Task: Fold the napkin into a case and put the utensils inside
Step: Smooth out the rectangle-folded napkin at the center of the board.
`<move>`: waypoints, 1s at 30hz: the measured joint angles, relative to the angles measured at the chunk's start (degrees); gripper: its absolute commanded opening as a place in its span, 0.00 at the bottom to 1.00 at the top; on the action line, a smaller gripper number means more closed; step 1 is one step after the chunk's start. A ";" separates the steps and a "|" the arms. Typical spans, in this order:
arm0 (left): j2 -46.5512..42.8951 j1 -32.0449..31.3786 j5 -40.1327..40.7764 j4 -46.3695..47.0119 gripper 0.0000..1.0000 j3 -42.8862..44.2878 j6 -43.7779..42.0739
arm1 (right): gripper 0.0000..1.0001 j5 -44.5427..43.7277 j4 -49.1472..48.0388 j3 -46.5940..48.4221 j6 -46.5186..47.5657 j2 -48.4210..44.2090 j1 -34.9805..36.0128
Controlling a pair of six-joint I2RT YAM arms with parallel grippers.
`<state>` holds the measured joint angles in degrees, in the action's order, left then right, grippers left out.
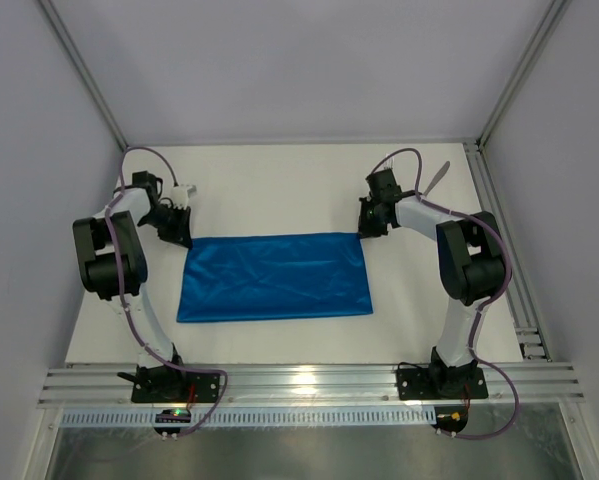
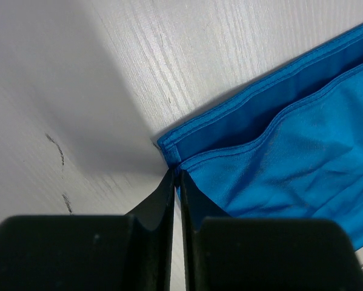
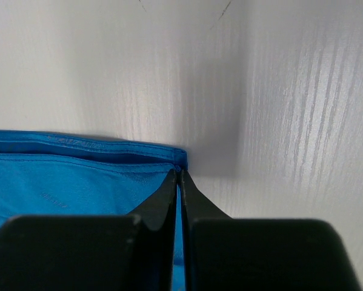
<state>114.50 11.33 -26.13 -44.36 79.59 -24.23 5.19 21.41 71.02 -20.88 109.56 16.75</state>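
Napkin lies flat on table, centre of frame, long side running left to right. Left gripper at its upper-left corner, right gripper at its upper-right corner. One utensil lies upper right, apart from napkin.

The white table is filling the centre of the top view. An aluminium rail is running along its 6 o'clock edge, with a white slotted cable duct lying just beyond it. A side rail is bordering the 3 o'clock edge. One aluminium post is rising at 11 o'clock, the other post at 1 o'clock. Dark scratches are showing on the tabletop in the left wrist view.
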 measured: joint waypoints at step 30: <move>-4.74 -0.13 -0.46 0.09 0.00 0.00 0.11 | 0.04 0.50 -1.64 -0.52 -0.20 -0.72 0.00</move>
<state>109.75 11.20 -26.59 -44.27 79.59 -24.12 5.69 19.77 70.50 -21.08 108.84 16.75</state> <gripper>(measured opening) 0.008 0.044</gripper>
